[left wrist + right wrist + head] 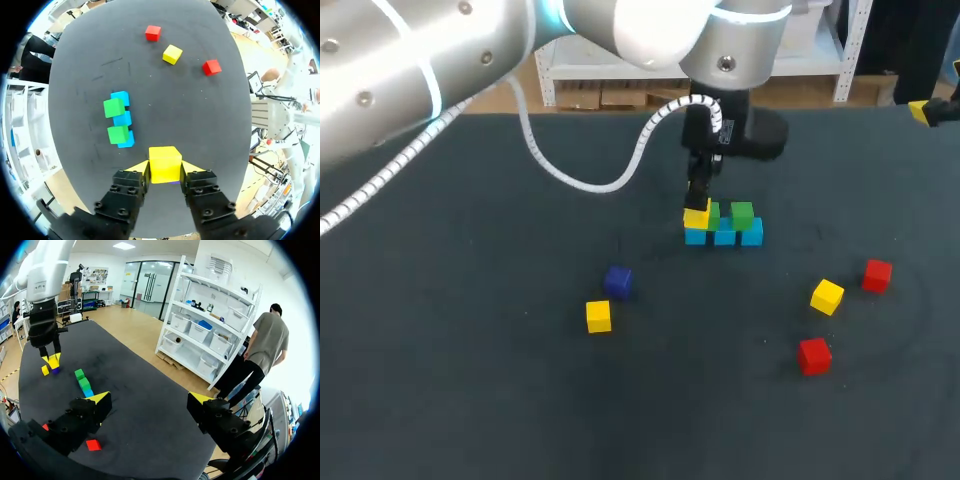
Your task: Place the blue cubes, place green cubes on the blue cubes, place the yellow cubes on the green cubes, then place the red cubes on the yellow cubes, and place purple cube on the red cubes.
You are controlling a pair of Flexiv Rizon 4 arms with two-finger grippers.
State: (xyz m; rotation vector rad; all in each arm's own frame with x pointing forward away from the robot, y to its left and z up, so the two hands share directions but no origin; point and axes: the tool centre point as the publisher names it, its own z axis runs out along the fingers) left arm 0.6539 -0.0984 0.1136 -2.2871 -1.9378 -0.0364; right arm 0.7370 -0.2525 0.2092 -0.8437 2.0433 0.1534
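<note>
My left gripper (699, 212) is shut on a yellow cube (165, 164) and holds it above the table, close to the left end of the stack. In the left wrist view the stack lies ahead of the fingers and off to one side. Three blue cubes (724, 237) form a row with two green cubes (741, 214) on top. Loose on the table are a yellow cube (598, 316), another yellow cube (827, 296), two red cubes (877, 275) (814, 355) and a purple cube (617, 282). My right gripper (150, 399) stands open and empty at the table's far right edge.
The left arm (440, 70) and its white coiled cable (570, 175) cross the back left of the dark table (450, 380). The loose cubes lie in front of the stack, on both sides.
</note>
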